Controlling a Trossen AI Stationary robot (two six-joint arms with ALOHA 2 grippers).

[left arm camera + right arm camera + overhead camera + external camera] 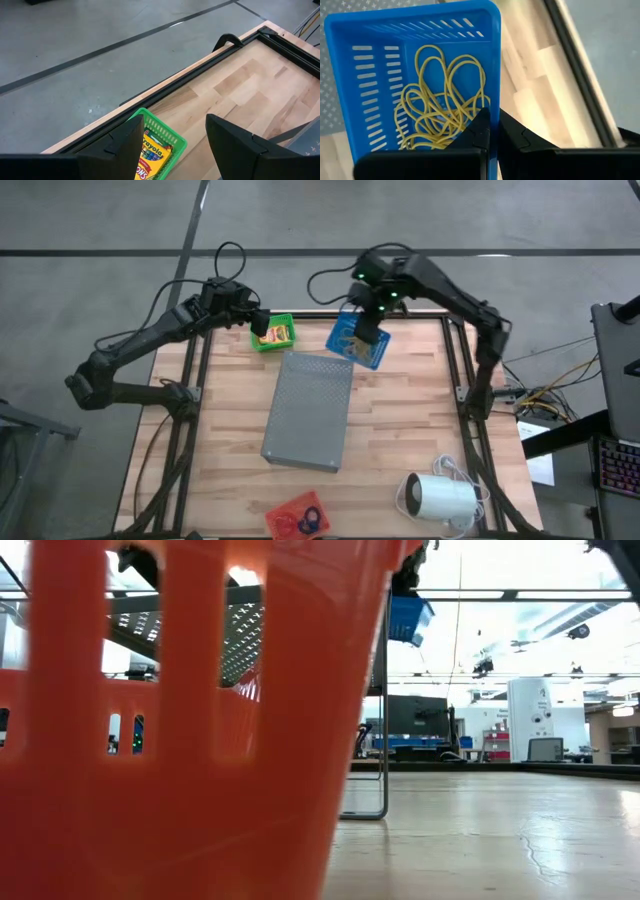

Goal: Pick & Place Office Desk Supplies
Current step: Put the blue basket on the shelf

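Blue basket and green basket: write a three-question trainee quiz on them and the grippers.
1. True or false: the right gripper is shut on the rim of the blue basket.
2. What lies inside the blue basket?
A. tan rubber bands
B. crayon boxes
C. nothing
3. Fill in: the open left gripper hovers above the ____ basket, which holds a crayon box.

Key
1. True; in the low view the basket hangs in the air.
2. A.
3. Green; the green basket stands at the table's far edge.
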